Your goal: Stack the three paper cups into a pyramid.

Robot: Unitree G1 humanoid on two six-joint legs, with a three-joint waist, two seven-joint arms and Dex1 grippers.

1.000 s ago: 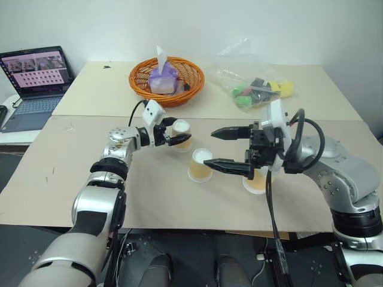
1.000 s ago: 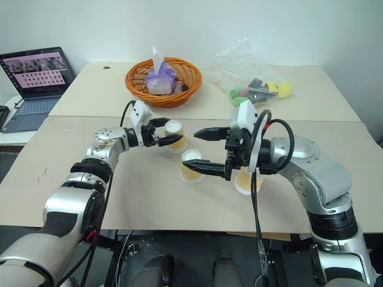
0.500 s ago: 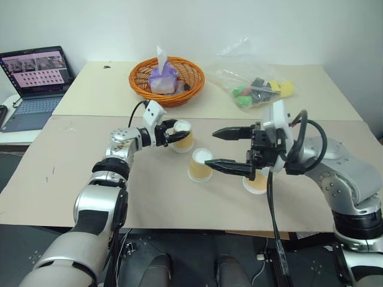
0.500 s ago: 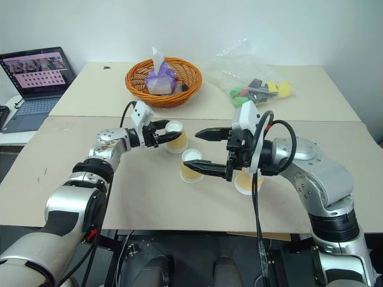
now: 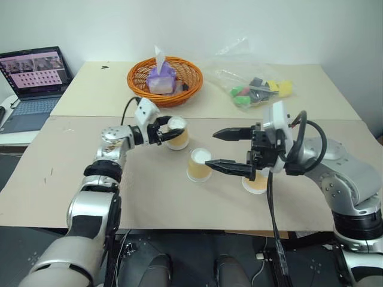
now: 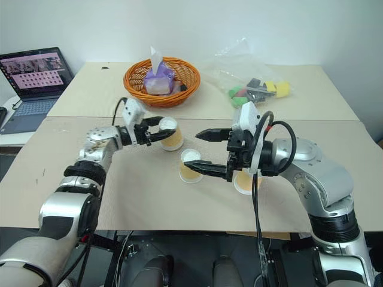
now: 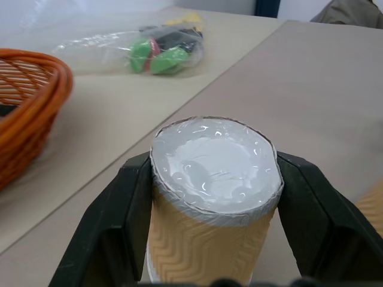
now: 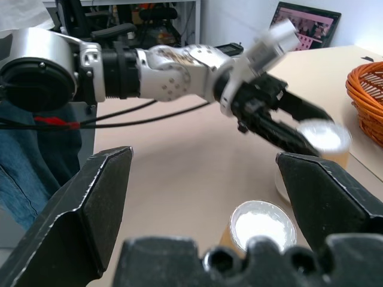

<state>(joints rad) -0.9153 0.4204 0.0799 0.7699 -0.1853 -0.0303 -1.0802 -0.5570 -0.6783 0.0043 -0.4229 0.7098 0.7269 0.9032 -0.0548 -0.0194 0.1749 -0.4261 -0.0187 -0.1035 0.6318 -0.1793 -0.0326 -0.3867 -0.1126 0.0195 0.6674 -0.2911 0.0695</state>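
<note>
From the head, the left gripper point(image 5: 168, 133) pinches an upturned paper cup point(image 5: 179, 133) toward the tabletop's point(image 5: 54, 179) far edge, below the orange basket point(image 5: 164, 78). A second cup point(image 5: 199, 164) stands mid-table; a third point(image 5: 256, 182) sits behind the right gripper point(image 5: 228, 149), whose fingers are spread wide.

The left wrist view shows both black fingers point(image 7: 116, 227) pressing the cup's sides.

The right wrist view shows the laptop point(image 8: 305, 27) behind.

- The head pair looks forward and down from the table's point(image 5: 179, 197) near edge.
- The left wrist camera sits close behind a cup point(image 7: 212, 197).
- The right wrist camera faces the left gripper point(image 8: 299, 134), sharing that cup.
</note>
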